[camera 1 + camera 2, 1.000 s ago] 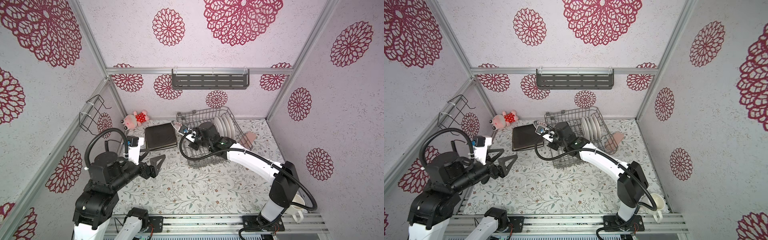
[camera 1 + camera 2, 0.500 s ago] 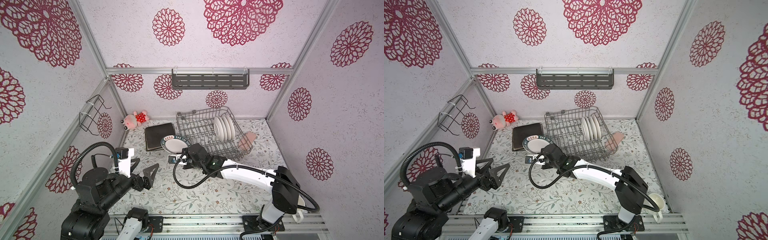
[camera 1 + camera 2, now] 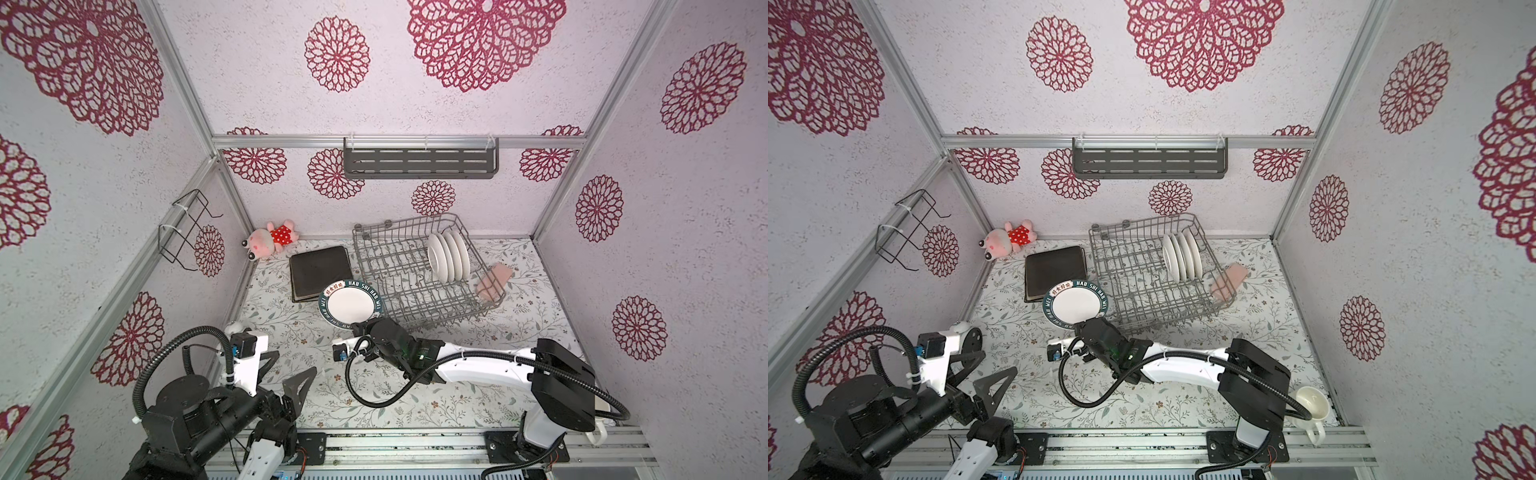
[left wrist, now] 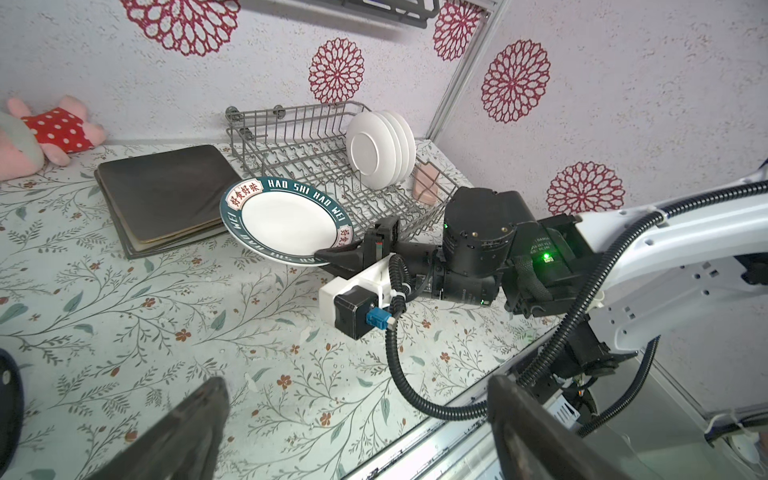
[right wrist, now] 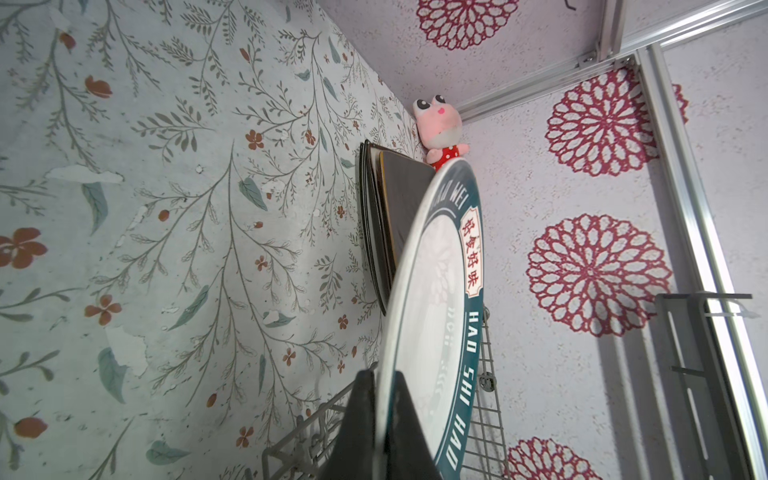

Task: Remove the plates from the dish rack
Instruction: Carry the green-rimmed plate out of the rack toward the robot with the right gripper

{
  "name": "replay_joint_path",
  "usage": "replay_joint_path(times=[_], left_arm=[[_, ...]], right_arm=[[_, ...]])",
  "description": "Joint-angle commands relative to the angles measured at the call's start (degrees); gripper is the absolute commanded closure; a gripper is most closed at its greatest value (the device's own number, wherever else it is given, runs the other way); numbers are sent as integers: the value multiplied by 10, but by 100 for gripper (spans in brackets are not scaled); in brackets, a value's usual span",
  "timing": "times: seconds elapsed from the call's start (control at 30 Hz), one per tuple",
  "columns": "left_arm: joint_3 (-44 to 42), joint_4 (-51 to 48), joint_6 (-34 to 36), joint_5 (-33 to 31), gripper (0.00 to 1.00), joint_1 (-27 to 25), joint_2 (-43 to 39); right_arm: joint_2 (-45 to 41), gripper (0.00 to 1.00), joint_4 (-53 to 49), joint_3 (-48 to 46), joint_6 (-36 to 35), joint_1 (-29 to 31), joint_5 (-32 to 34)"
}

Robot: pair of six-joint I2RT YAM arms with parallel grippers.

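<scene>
**Right gripper holds a lettered round plate beside the dish rack**

The right gripper (image 3: 358, 326) is pinched on the near rim of a round plate (image 3: 348, 305) with a white centre and a dark teal band lettered "HAO SHI HAO WEI". The right wrist view shows one finger on each face of the rim. The plate is outside the dish rack (image 3: 399, 230), just beside its front left corner and face up with a slight tilt. In both top views its far edge overlaps the near corner of a stack of dark brown square plates (image 3: 320, 270) lying flat on the worktop (image 3: 478, 332). Whether it touches that stack cannot be told.

The grey wire dish rack stands at the back of the worktop, right of the dark stack. A row of small white round plates (image 3: 449, 257) stands on edge between the tines at its right end. The rest of the rack holds nothing visible.

The left gripper (image 3: 291, 365) hangs above the front left of the worktop with its jaws spread wide, holding nothing, well apart from the plates.

A pink plush frog (image 3: 270, 241) in a red dotted dress lies in the back left corner. A pink block (image 3: 494, 280) sits against the rack's right side. In a top view a white mug (image 3: 1308, 405) rests at the front right edge.
</scene>
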Motion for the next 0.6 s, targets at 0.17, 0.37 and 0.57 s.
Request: replay_joint_path(times=[0.17,0.37,0.57], left_arm=[[55,-48,37,-15,1,-12,0],[94,-35,90,-86,2,-14,26],[135,-71,152,-133,3,-24,63]], right_arm=[[41,100,108,1,-16,25,44],[69,100,127,-3,-19,30,44],[82,100,169,-31,-22,40,54]])
